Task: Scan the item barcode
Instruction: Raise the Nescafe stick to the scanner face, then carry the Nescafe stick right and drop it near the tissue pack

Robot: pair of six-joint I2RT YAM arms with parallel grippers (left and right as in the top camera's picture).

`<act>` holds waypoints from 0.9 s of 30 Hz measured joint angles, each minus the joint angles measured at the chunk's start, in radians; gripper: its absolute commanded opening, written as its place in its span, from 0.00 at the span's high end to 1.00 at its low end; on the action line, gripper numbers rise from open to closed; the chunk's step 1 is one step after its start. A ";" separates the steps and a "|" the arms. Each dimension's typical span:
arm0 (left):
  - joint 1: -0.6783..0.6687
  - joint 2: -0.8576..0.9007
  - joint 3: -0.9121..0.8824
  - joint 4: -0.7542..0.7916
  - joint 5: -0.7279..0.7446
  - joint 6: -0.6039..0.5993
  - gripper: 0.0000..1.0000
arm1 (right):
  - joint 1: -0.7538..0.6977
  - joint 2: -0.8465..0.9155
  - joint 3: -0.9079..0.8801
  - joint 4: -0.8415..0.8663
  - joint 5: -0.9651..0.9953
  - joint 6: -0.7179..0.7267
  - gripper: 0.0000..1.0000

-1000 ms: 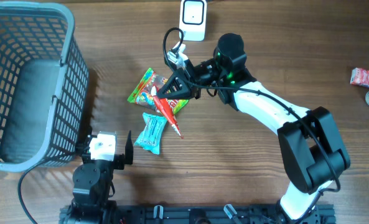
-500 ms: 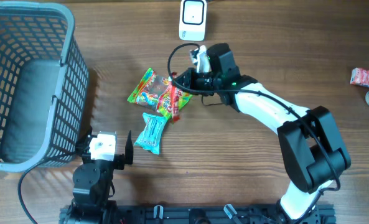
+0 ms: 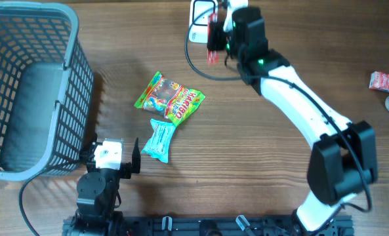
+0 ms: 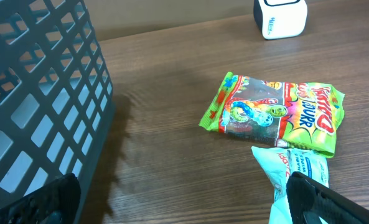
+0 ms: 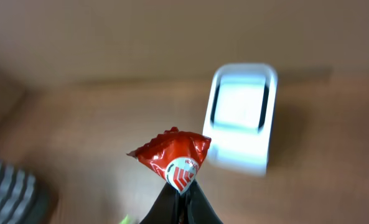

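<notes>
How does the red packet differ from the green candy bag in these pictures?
The red packet is held in the air by the shut right gripper, close to the white scanner; the green candy bag lies flat on the table, untouched. The red packet is narrow; the green candy bag is wider. Both are bright plastic wrappers.

The grey plastic lattice basket [image 3: 76, 78] is sitting at the left edge of the brown wooden table [image 3: 260, 170], and the white boxy plastic scanner [image 3: 197, 19] is standing at the far edge, near the middle. The red foil sachet [image 3: 212, 36] is hanging pinched in the right gripper [image 3: 219, 29] just beside the scanner, while the green plastic gummy bag [image 3: 169, 98] is lying between basket and scanner with the teal plastic snack wrapper [image 3: 159, 139] touching its near edge. The small pink-and-white carton [image 3: 383, 80] is lying at the right edge, well apart from the others
</notes>
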 measured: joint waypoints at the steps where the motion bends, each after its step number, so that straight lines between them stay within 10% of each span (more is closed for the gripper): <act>1: 0.000 0.000 0.000 0.001 0.000 0.000 0.00 | 0.000 0.042 0.069 0.024 0.020 -0.032 0.95; 10: 0.000 0.000 0.000 0.001 0.000 0.000 0.00 | 0.000 0.551 0.594 0.044 0.158 -0.146 0.96; 19: 0.000 0.000 0.000 0.001 0.000 0.000 0.00 | -0.034 0.623 0.682 0.096 0.186 -0.095 0.95; 27: 0.000 0.000 0.000 0.000 0.000 0.000 0.00 | -0.124 0.589 0.816 -0.516 0.179 -0.084 0.96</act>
